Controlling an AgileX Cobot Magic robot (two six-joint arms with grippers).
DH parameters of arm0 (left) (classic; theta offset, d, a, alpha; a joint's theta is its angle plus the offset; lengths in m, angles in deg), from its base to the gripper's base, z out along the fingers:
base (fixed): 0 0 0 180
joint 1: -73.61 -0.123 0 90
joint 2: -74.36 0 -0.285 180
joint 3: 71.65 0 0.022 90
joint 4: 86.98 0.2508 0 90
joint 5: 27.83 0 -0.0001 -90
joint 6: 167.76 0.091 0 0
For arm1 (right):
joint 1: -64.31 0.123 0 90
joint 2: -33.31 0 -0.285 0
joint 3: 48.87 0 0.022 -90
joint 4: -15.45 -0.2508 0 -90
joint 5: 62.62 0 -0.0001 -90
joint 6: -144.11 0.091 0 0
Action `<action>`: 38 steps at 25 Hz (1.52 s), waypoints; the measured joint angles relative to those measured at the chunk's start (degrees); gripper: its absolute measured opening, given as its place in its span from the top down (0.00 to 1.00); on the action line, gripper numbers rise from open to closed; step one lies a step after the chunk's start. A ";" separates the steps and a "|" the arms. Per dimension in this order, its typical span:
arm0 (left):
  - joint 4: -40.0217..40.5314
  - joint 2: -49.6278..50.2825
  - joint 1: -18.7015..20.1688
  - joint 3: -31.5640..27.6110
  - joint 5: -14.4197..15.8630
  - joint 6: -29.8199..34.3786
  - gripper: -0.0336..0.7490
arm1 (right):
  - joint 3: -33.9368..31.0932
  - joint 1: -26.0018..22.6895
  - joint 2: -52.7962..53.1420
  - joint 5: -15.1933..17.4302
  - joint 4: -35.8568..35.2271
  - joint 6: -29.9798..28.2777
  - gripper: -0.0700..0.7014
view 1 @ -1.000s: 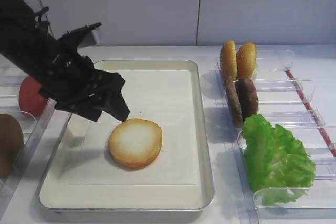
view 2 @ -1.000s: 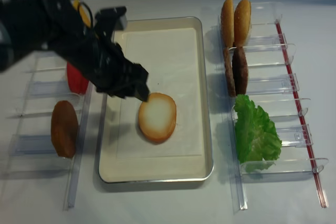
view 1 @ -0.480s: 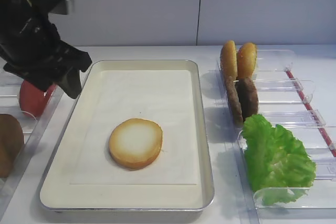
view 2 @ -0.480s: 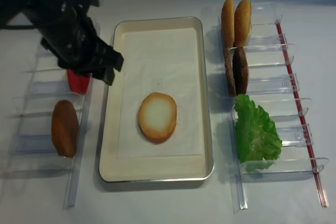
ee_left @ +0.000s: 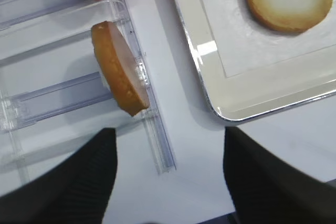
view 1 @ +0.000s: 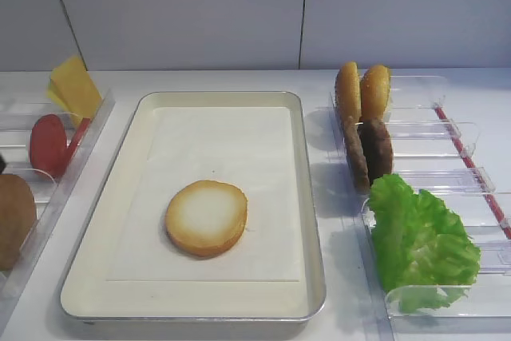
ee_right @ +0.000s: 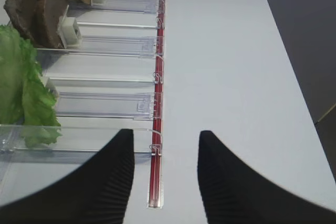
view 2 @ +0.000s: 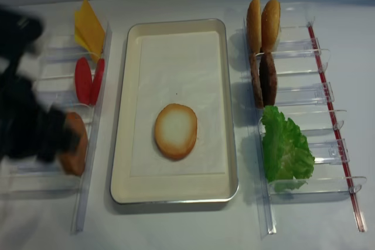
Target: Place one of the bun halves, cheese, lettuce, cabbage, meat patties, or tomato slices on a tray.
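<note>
A pale-faced bun half point(view 1: 206, 217) point(view 2: 176, 131) lies flat on the paper liner of the cream tray point(view 1: 313, 277) point(view 2: 122, 144), with nothing touching it. My left gripper point(ee_left: 169, 182) is open and empty over the table, off the tray's front left corner. The blurred left arm point(view 2: 26, 127) hangs over the left bins. My right gripper point(ee_right: 165, 177) is open and empty beside the right bins. Cheese point(view 2: 89, 27) and tomato slices point(view 2: 89, 80) stand in the left bins. Meat patties point(view 2: 263, 79) and lettuce point(view 2: 285, 147) are in the right bins. Cabbage is out of view.
A brown domed bun piece point(ee_left: 119, 77) stands on edge in a clear left bin point(ee_left: 47, 106), just ahead of my left fingers. Two orange-golden bun pieces point(view 1: 363, 89) stand at the back right. A red strip point(ee_right: 157, 145) runs along the right bins' outer edge.
My left arm has pulled away from the tray to the left and front, out of the first overhead view. The bun half stays where it lay on the liner.
</note>
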 joint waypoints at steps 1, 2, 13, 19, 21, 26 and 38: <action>0.00 -3.31 0.00 -1.69 0.00 -0.15 0.41 | 0.00 0.00 0.00 0.00 0.00 0.00 0.49; 0.00 -8.02 0.00 -3.09 0.00 -0.26 0.41 | 0.00 0.00 0.00 0.00 0.00 0.00 0.49; 1.89 -44.32 0.00 -11.01 1.75 -0.74 0.41 | 0.00 0.00 0.00 0.00 0.00 0.00 0.49; 1.98 -46.66 0.00 -15.02 2.31 -1.42 0.41 | 0.00 0.00 0.00 0.00 0.00 0.00 0.49; 1.98 -46.66 0.00 -16.95 1.96 -1.42 0.41 | 0.00 0.00 0.00 0.00 0.00 0.00 0.49; 1.98 -46.66 0.00 -22.22 -1.01 -0.99 0.41 | 0.00 0.00 0.00 0.00 0.00 0.00 0.49; 1.98 -46.66 0.00 -25.81 -2.95 0.44 0.41 | 0.00 0.00 0.00 0.00 0.00 0.00 0.49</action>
